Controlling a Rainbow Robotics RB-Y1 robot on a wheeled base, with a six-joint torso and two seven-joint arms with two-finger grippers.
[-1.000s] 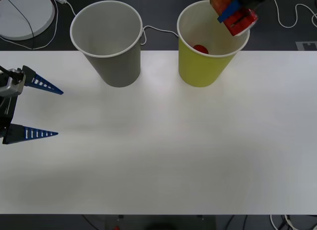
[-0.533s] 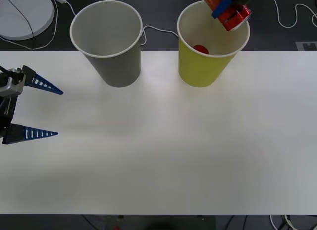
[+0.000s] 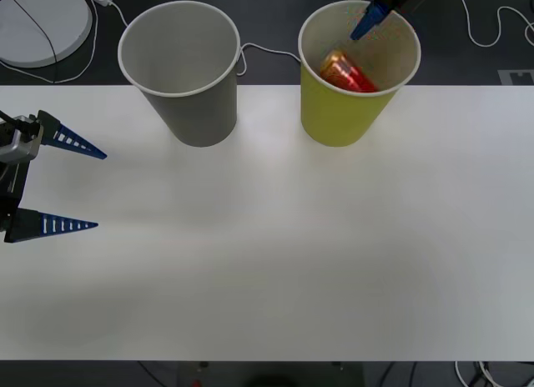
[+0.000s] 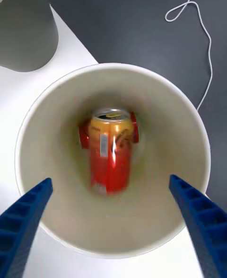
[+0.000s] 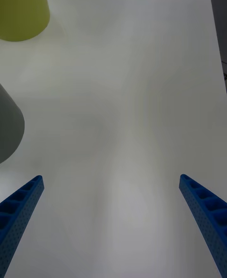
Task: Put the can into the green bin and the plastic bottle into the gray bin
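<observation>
The can (image 4: pixel 109 152) is falling inside the green bin (image 3: pixel 346 120) beneath the spread, empty right pincer (image 4: pixel 113 211), that half looking nearly done, while the gray bin (image 3: pixel 196 112) holds no plastic bottle and the left pincer (image 3: pixel 62 183) waits spread over the worktop (image 3: pixel 275 253).

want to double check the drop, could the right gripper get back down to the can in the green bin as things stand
Probably yes. The right gripper hangs open straight over the green bin, and the can is still falling to the bottom with nothing above it. The bin's walls leave little room for the fingers.
</observation>
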